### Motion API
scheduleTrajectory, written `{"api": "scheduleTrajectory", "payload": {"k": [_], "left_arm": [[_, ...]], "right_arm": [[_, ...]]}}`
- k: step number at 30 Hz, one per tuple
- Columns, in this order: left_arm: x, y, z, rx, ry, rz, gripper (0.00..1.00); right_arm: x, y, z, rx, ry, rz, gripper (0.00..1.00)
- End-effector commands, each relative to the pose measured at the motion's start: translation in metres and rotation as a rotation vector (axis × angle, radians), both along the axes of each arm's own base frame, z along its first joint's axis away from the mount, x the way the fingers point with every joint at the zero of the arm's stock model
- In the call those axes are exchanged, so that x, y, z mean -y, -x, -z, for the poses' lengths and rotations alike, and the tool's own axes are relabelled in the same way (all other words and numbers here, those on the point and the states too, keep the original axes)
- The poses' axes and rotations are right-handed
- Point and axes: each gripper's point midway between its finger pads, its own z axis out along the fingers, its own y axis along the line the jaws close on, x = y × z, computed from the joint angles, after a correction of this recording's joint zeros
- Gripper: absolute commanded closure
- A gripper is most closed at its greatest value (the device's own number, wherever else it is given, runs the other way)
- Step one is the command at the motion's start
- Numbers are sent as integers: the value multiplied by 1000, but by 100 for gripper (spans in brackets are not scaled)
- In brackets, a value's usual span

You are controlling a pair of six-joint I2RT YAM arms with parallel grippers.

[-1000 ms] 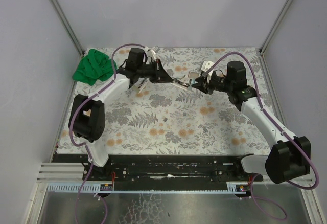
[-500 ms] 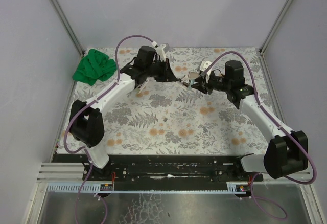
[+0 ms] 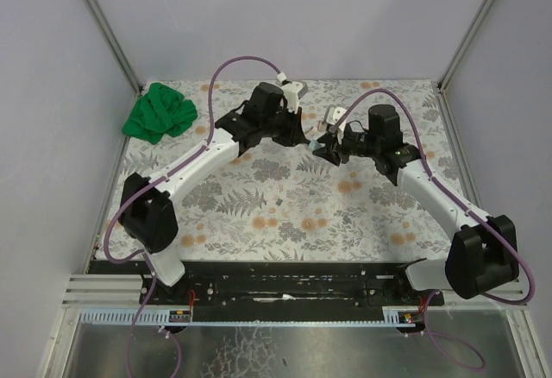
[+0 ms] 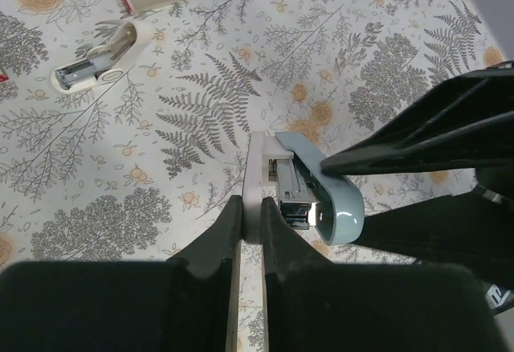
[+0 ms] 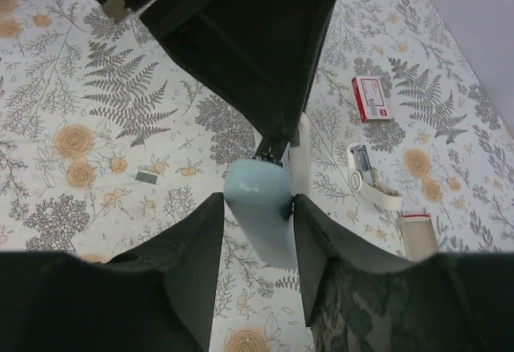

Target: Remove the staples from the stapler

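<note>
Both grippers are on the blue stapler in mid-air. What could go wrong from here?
The left gripper pinches only the thin white base, so the stapler could twist or slip if the right gripper pulls the blue cover hard. The staples showing in the open magazine might spill onto the busy floral tablecloth, where loose ones would be hard to spot.
</note>
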Motion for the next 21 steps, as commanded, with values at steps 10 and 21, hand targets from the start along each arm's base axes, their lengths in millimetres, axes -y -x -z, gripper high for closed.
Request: {"api": "scheduleTrajectory", "payload": {"k": [10, 21], "left_arm": [[16, 4, -29, 95, 23, 44, 100], [7, -4, -25, 48, 54, 26, 100]], "right_arm": [[-25, -3, -11, 38, -11, 14, 54], [-8, 0, -22, 140, 7, 80, 76]]}}
